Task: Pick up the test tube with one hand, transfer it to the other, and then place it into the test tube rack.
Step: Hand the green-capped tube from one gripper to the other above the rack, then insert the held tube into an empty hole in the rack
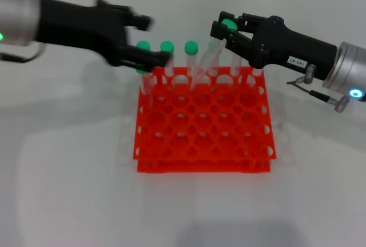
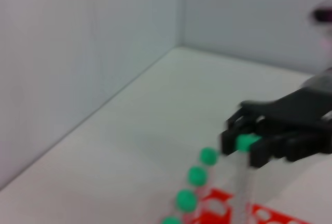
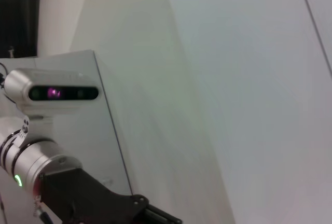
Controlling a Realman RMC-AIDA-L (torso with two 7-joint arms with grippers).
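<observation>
The orange-red test tube rack (image 1: 203, 138) stands in the middle of the table. My right gripper (image 1: 224, 28), the labelled one with the blue wrist light, is shut on the green cap end of a test tube (image 1: 207, 57). The tube hangs tilted over the rack's back row. The left wrist view shows the same grip (image 2: 252, 145) with the tube (image 2: 244, 180) below it. My left gripper (image 1: 150, 40), unlabelled with a green wrist light, is open and empty at the rack's back left corner. It is blurred with motion.
Other green-capped tubes (image 1: 167, 47) stand in the rack's back row and also show in the left wrist view (image 2: 196, 176). White walls close the table's far side. The right wrist view shows the left arm's silver wrist (image 3: 31, 164).
</observation>
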